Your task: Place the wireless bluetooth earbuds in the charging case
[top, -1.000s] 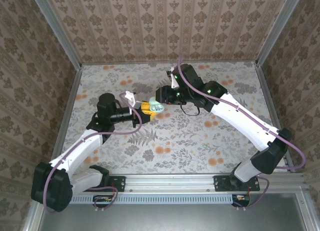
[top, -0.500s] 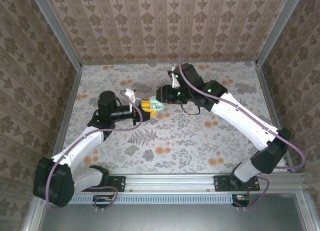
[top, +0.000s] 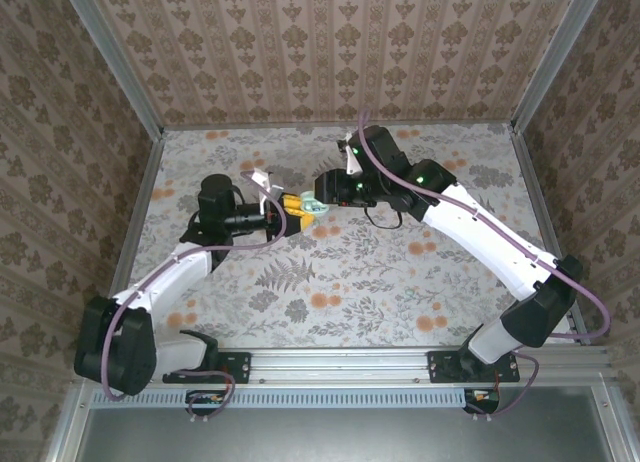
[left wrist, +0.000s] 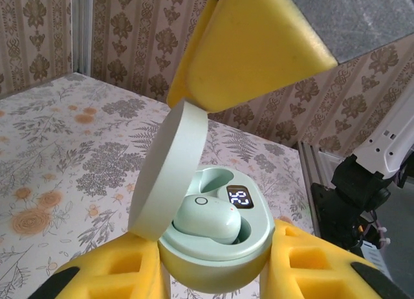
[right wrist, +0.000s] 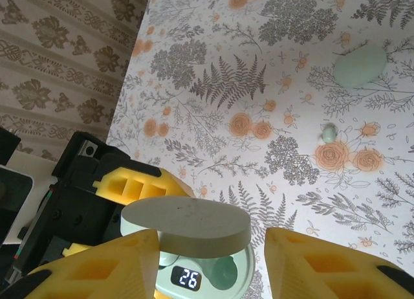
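Your left gripper (left wrist: 213, 182) clamps the open case (left wrist: 220, 263); the loose earbud (right wrist: 359, 66) lies on the table (right wrist: 194, 98) beyond your parted right gripper (right wrist: 210, 257).

Worktop (top: 340, 282): flat, covered in a pale floral print with grey ferns and orange blossoms. Lying directly on it, seen from the right wrist: one pale mint earbud (right wrist: 360, 66), oval, smooth. Near it but apart, a much smaller mint piece (right wrist: 330, 132), too small to identify, beside printed orange blossoms.
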